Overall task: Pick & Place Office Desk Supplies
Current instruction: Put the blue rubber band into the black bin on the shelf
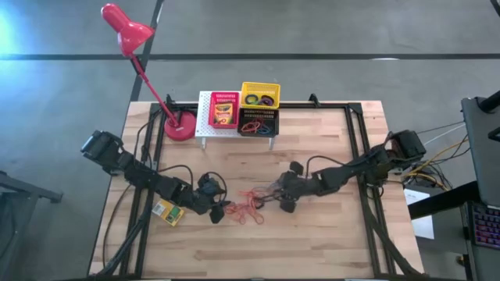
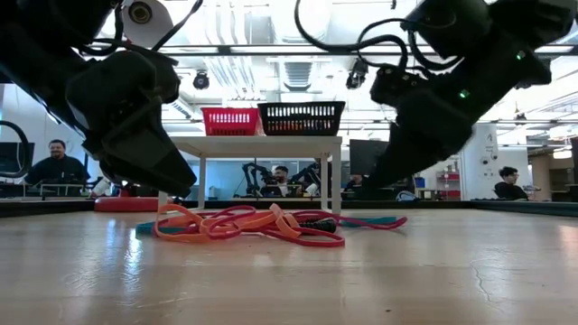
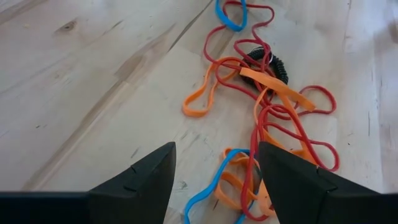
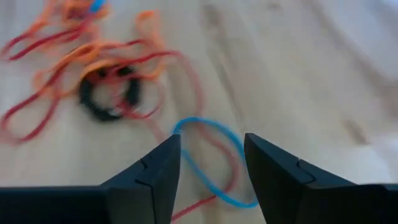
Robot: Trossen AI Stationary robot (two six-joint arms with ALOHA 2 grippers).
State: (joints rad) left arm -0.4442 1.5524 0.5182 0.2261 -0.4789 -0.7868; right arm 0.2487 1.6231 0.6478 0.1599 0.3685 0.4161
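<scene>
A tangle of orange, red and blue rubber bands [image 1: 248,208] lies on the wooden table between my two grippers, with a black coiled ring [image 3: 268,57] in it. My left gripper [image 1: 217,209] is open at the tangle's left end; a blue and an orange band [image 3: 225,177] lie between its fingers. My right gripper [image 1: 283,199] is open at the tangle's right end, and a blue band [image 4: 214,155] lies between its fingers. A yellow-and-green box [image 1: 168,212] lies flat under the left arm. Red [image 1: 224,109], yellow [image 1: 259,95] and black [image 1: 258,122] baskets sit on the white rack.
The white perforated rack [image 1: 205,119] stands at the table's far edge, with the red desk lamp [image 1: 178,125] on its left. Bare wood lies near and to the right of the tangle. In the low view, people [image 2: 56,161] sit in the room beyond the table.
</scene>
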